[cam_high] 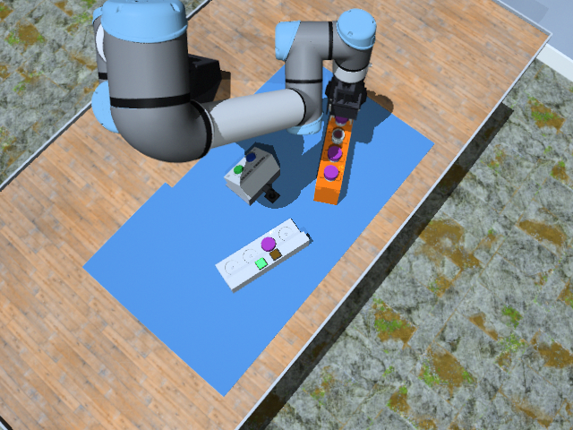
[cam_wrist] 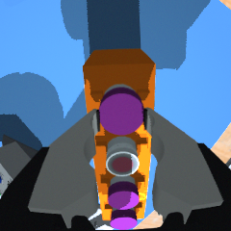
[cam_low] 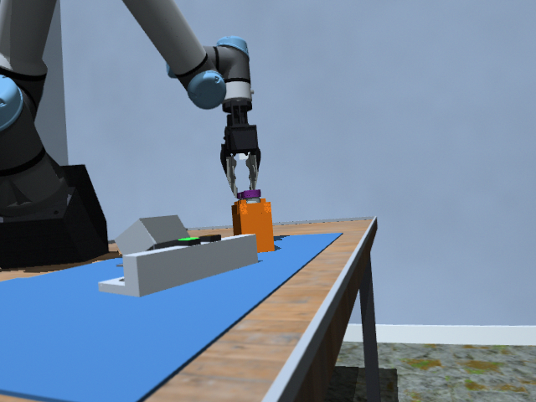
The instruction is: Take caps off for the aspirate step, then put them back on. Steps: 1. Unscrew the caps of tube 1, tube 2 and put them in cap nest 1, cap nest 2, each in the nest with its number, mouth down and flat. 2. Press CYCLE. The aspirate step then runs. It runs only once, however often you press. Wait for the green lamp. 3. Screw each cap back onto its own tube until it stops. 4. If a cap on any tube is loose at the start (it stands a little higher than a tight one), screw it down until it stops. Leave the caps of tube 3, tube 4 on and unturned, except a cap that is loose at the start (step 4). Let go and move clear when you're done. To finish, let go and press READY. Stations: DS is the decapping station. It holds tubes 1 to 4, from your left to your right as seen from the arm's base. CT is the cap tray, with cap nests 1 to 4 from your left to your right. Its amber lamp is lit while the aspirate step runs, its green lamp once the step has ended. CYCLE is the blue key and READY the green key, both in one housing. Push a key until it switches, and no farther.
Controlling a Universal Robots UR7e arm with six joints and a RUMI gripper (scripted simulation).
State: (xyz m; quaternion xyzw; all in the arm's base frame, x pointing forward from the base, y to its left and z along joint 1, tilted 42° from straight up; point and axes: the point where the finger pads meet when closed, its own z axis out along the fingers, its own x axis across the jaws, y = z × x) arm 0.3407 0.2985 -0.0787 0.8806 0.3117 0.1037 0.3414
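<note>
The claw (cam_high: 341, 117) (cam_low: 244, 193) (cam_wrist: 121, 110) is pinching the purple cap of tube 1 (cam_high: 342, 119) (cam_wrist: 121, 113), with one finger bearing on each side of it. This cap sits over tube 1 at the far end of the orange decapping station (cam_high: 327, 194) (cam_low: 258, 224) (cam_wrist: 119, 72); whether it is screwed fully down cannot be determined. Adjacent to it, tube 2 (cam_high: 337, 134) (cam_wrist: 122, 164) stands upright and uncapped, its round mouth exposed and dark red contents visible within. The cap of tube 3 (cam_high: 334, 153) (cam_wrist: 123, 196) and the cap of tube 4 (cam_high: 330, 172) (cam_low: 251, 193) (cam_wrist: 123, 221) are both in place on their tubes. On the white cap tray (cam_high: 240, 282) (cam_low: 198, 264), one purple cap (cam_high: 268, 244) occupies nest 2; nests 1, 3 and 4 are vacant. The green lamp (cam_high: 261, 262) (cam_low: 188, 239) is lit, the amber lamp (cam_high: 275, 253) (cam_low: 210, 238) dark: aspirate step ended. The grey key housing (cam_high: 261, 173) (cam_low: 164, 229) (cam_wrist: 16, 159), bearing the blue CYCLE key (cam_high: 250, 158) and green READY key (cam_high: 238, 169), stands between station and arm base. Station, tray and housing all rest on the blue mat (cam_high: 184, 300) (cam_low: 86, 328) (cam_wrist: 192, 96) covering part of the wooden desk (cam_high: 69, 323) (cam_low: 276, 324) (cam_wrist: 223, 140).
</note>
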